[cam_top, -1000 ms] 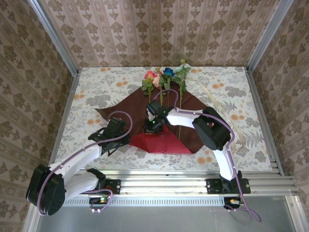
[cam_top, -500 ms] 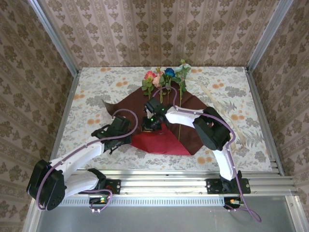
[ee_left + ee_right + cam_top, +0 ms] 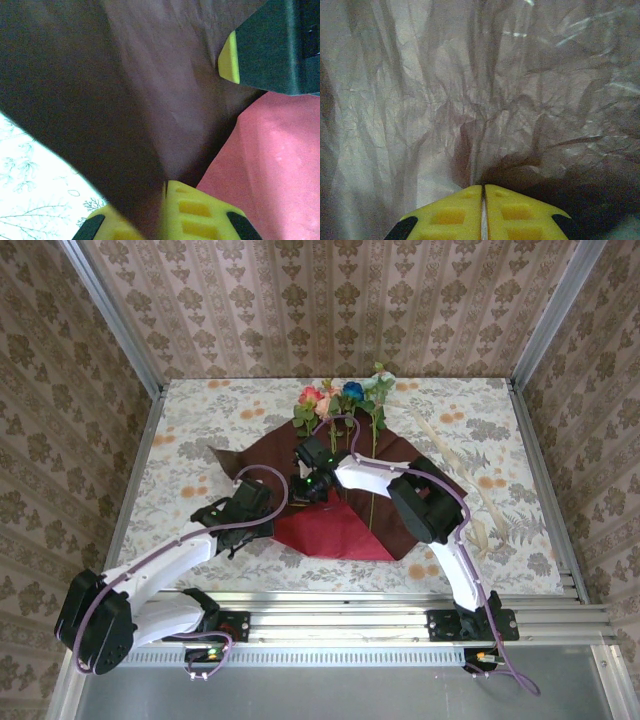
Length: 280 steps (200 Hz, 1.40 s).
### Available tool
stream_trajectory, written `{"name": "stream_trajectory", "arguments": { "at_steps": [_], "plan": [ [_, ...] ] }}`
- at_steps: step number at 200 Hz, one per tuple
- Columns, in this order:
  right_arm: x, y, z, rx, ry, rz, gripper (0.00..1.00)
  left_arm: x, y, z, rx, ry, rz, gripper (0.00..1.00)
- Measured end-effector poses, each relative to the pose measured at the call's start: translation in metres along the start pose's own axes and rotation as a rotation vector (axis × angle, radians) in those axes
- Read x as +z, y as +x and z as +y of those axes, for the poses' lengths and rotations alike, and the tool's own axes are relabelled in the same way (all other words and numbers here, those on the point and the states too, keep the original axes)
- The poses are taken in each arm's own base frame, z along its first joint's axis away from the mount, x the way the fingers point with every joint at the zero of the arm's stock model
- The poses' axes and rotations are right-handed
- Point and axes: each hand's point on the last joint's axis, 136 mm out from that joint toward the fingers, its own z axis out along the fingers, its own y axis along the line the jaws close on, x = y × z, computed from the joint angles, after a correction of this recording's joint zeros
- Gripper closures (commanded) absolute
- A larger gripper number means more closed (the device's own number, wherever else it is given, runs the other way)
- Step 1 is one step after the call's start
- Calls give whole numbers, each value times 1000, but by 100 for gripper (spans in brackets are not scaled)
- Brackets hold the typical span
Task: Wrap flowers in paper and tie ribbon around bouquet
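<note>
Top view: you see the paper (image 3: 400,475) spread in the middle of the table (image 3: 200,430), maroon face up. A flap is turned over along its near edge and shows crimson. The flowers (image 3: 345,400) lie on the far part of the sheet, with the blooms past its far corner and the stems running toward you. The ribbon (image 3: 455,470) lies on the right, slanting from far to near, partly on the paper's right corner. Your left gripper (image 3: 268,522) sits at the sheet's near-left edge. Your right gripper (image 3: 303,490) is down on the middle of the sheet, just left of the stems.

Left wrist view: the left gripper (image 3: 162,210) has its yellow fingers (image 3: 200,217) pressed together on a fold of the paper (image 3: 150,100). The maroon face rises from between them and the crimson face lies to the right. The tablecloth shows pale at the lower left. One of the right gripper's fingers (image 3: 229,60) is at the upper right, close over the sheet.

Right wrist view: the right gripper (image 3: 483,202) has its fingers (image 3: 447,215) nearly together. They are at a puckered ridge of the paper (image 3: 495,100), whose creases fan away from the tips.
</note>
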Motion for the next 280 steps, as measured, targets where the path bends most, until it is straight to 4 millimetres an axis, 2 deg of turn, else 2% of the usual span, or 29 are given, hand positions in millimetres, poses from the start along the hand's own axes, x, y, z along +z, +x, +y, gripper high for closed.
{"name": "stream_trajectory", "arguments": {
  "at_steps": [18,34,52,75,91,108,128,139,178,208,228,280],
  "plan": [
    [-3,0,-1,-6,8,-9,87,-3,-3,-5,12,6,-10,100],
    [-14,4,-3,-12,23,-17,86,-4,-5,-8,31,6,-16,100],
    [-37,13,-5,-24,35,-34,86,-7,-6,-12,62,1,-18,100],
    [-76,29,-10,-24,34,-64,86,-11,-10,-19,106,-1,-23,100],
    [-91,45,-20,-16,38,-68,87,-13,-14,-26,145,0,-28,100],
    [-89,63,-41,16,57,-47,87,-15,-16,-36,199,2,-29,100],
    [-72,84,-69,83,90,-2,87,-17,-20,-53,278,13,-36,100],
    [-61,91,-77,118,92,22,87,-19,-22,-65,325,23,-39,100],
    [-54,75,-64,146,5,-20,86,-14,-23,-109,455,73,-31,100],
    [-61,76,-69,169,-4,-40,84,1,-18,-125,486,93,10,100],
    [-82,74,-79,207,-3,-78,81,11,-16,-134,488,107,28,100],
    [-165,51,-93,252,-8,-273,78,34,-6,-154,496,150,80,100]
  ]
}}
